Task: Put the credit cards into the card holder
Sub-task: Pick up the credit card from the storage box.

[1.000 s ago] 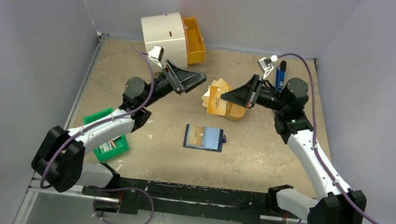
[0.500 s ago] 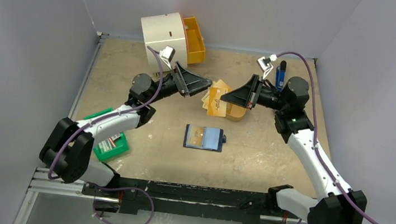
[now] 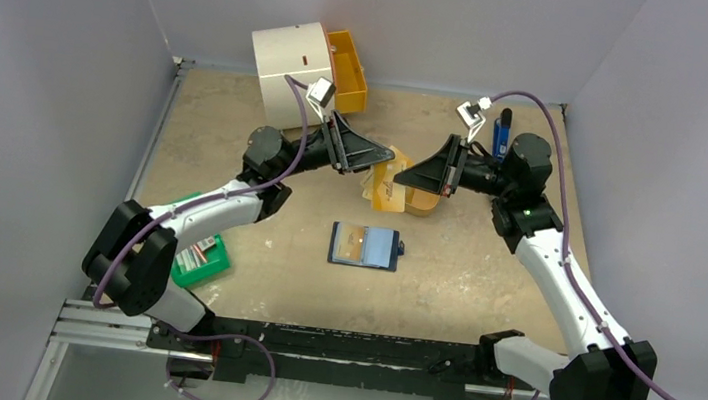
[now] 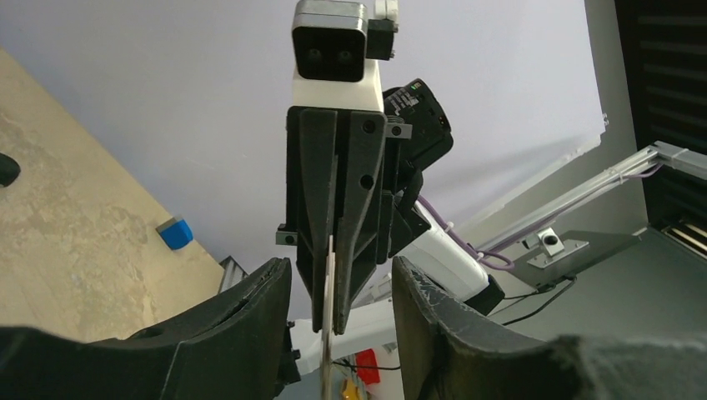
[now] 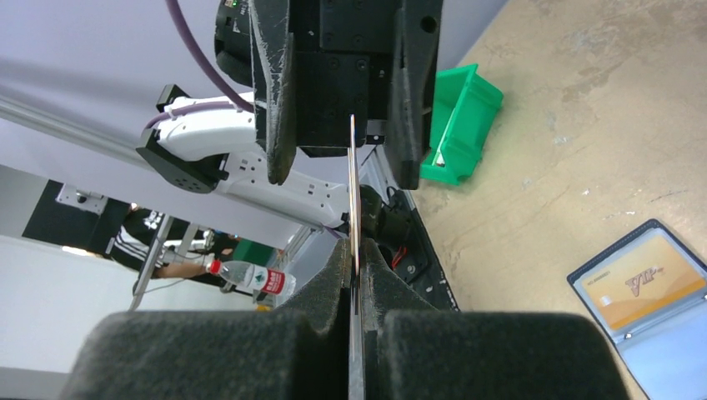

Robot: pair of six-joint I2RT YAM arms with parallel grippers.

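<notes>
Landmark for all positions: dark navy-blue folding card holder (image 3: 365, 246), lying open and flat on the tan table (image 3: 482, 275), with one tan card (image 3: 349, 243) seated in its left pocket. The right gripper (image 3: 399, 177) is raised beyond the card holder and slightly to its right. It is clenched on a thin tan rectangular credit card (image 5: 353, 192) held on edge, and the right wrist view shows both pads pressed against the card's faces. The left gripper (image 3: 385, 153) meets it from the opposite side, also beyond the card holder. Its jaws are released and stand one on either side of the same card — a gap shows at each face, so no contact is confirmed. The held card is clear of the card holder. In the top view it overlaps the orange oval tray (image 3: 422, 204), which sits just beyond the card holder to its right and carries further yellow-orange credit cards (image 3: 381, 191). A green plastic box (image 3: 202, 261) lies well to the left of the card holder — beside the left arm
</notes>
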